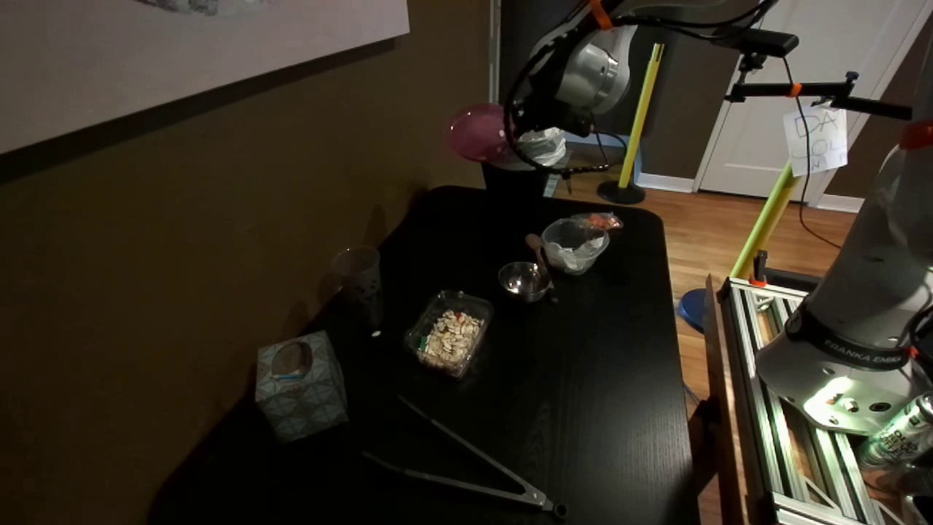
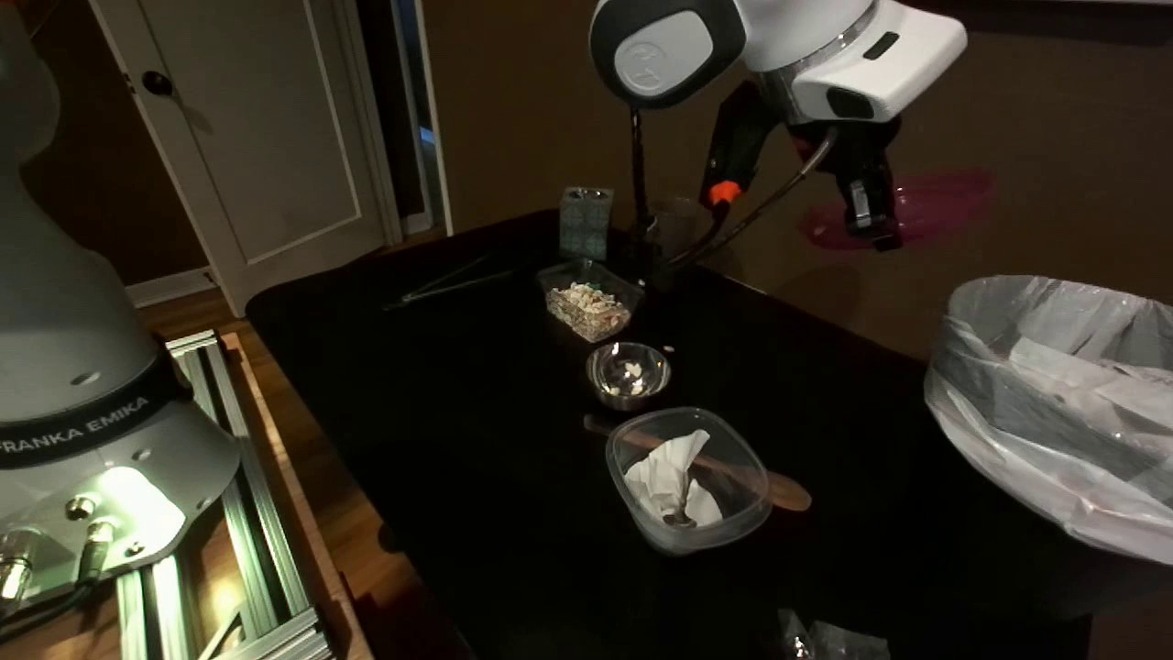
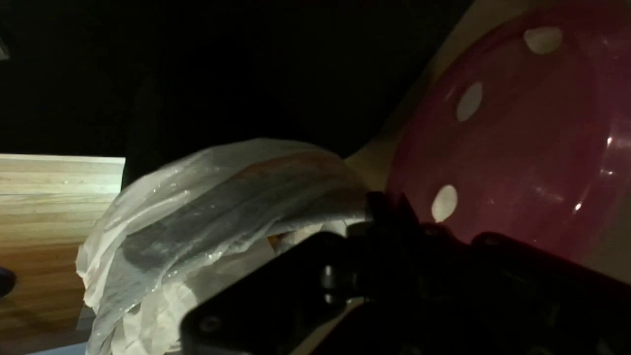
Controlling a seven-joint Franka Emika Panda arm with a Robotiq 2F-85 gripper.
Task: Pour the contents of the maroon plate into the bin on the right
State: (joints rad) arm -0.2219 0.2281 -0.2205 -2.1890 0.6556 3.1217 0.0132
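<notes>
The robot base (image 1: 845, 368) reads "FRANKA EMIKA", the paper sign (image 1: 816, 138) partly "DA".

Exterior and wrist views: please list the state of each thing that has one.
Maroon plate, tilted, three pale pieces visible
Hand, shut on plate rim
Bin, open, lined, waste inside
Clear container, holding pale pieces
Metal bowl, upright, few pieces inside
Plastic tub, open, white paper inside
Tongs, spread open
Tissue box, upright
Clear cup, upright

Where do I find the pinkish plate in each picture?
In an exterior view, the maroon plate is at upper middle.
In an exterior view, the maroon plate is at upper right.
In the wrist view, the maroon plate fills much of the right side.
Shared landmark: the white-lined bin, visible in all three.
</notes>
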